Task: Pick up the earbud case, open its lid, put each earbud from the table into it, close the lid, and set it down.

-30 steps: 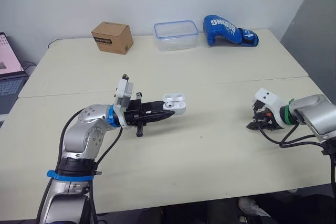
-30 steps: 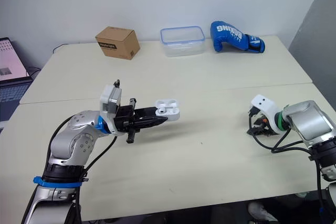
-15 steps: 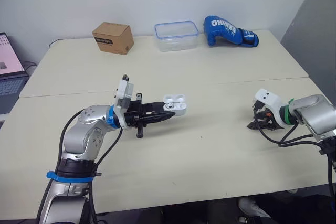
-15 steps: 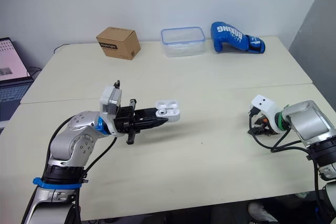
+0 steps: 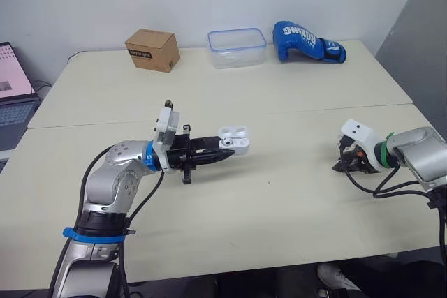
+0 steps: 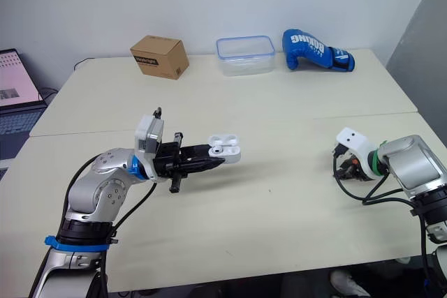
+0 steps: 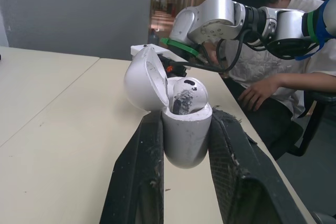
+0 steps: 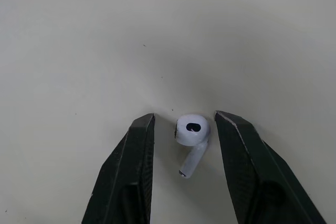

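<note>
My left gripper point(image 5: 225, 151) is shut on the white earbud case point(image 5: 233, 140), held above the middle of the table with its lid open. The left wrist view shows the case point(image 7: 185, 120) between the fingers, lid point(image 7: 145, 85) tipped back and one earbud point(image 7: 184, 95) seated inside. At the right side of the table my right gripper point(image 5: 345, 164) points down at the tabletop. In the right wrist view a loose white earbud point(image 8: 191, 137) lies on the table between that gripper's open fingers point(image 8: 134, 166), which do not touch it.
Along the far edge of the cream table point(image 5: 279, 102) stand a cardboard box point(image 5: 152, 49), a clear plastic container with a blue rim point(image 5: 236, 47) and a blue boxing glove point(image 5: 307, 40). A laptop point(image 5: 14, 88) sits off the left side. A seated person point(image 7: 273, 82) appears beyond the table.
Neither arm has visibly moved; the case stays held with its lid open. The small shift of the whole picture comes from the camera.
</note>
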Motion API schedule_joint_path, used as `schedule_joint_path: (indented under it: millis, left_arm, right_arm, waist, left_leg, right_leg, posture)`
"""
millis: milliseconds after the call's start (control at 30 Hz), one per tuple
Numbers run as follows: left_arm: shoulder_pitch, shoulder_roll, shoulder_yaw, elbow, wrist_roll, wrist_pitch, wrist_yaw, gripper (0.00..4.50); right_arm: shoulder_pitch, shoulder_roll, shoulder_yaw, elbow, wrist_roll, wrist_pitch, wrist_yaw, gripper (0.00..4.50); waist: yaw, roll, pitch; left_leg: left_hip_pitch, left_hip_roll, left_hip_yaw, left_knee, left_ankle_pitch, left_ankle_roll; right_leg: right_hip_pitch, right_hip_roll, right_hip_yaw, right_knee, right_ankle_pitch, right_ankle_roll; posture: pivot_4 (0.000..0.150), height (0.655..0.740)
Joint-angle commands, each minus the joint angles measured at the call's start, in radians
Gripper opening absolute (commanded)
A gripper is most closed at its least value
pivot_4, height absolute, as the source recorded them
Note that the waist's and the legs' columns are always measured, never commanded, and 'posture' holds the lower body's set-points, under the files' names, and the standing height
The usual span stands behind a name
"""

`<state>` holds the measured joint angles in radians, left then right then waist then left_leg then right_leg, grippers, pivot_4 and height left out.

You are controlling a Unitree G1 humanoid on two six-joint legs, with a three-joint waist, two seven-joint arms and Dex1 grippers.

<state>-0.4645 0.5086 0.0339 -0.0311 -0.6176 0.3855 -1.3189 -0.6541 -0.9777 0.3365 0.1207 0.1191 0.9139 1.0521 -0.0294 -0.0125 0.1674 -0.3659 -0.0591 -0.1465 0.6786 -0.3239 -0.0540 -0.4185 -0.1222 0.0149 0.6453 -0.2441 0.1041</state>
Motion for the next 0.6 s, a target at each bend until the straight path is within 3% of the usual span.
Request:
schedule_joint_path:
  millis: [33,167,600]
  left_arm:
    - [-0.011,0.003,0.002,-0.027,-0.013,-0.012,0.001,0.82]
    - [-0.013,0.000,0.000,-0.028,-0.012,-0.013,0.005,0.82]
    - [-0.020,0.004,-0.006,-0.010,-0.001,-0.034,-0.011,0.82]
  right_arm:
    - [0.022,-0.014,0.008,-0.004,-0.019,0.021,0.012,1.42]
    - [0.025,-0.015,0.007,-0.009,-0.022,0.022,0.017,0.34]
    - [-0.019,-0.124,0.074,-0.180,-0.100,-0.250,0.256,0.34]
  waist:
    - [0.000,0.000,0.000]
    - [0.000,-0.001,0.000]
    - [-0.005,0.000,0.000]
  left_leg:
    - [0.000,0.000,0.000,0.000,0.000,0.000]
    - [0.000,0.000,0.000,0.000,0.000,0.000]
    - [0.000,0.001,0.001,0.000,0.000,0.000]
  right_leg:
    - [0.000,0.000,0.000,0.000,0.000,0.000]
    - [0.000,0.000,0.000,0.000,0.000,0.000]
    - [-0.001,0.000,0.000,0.000,0.000,0.000]
  posture:
    - [0.150,0.7307]
    - [0.150,0.7307]
    - [0.150,0.7307]
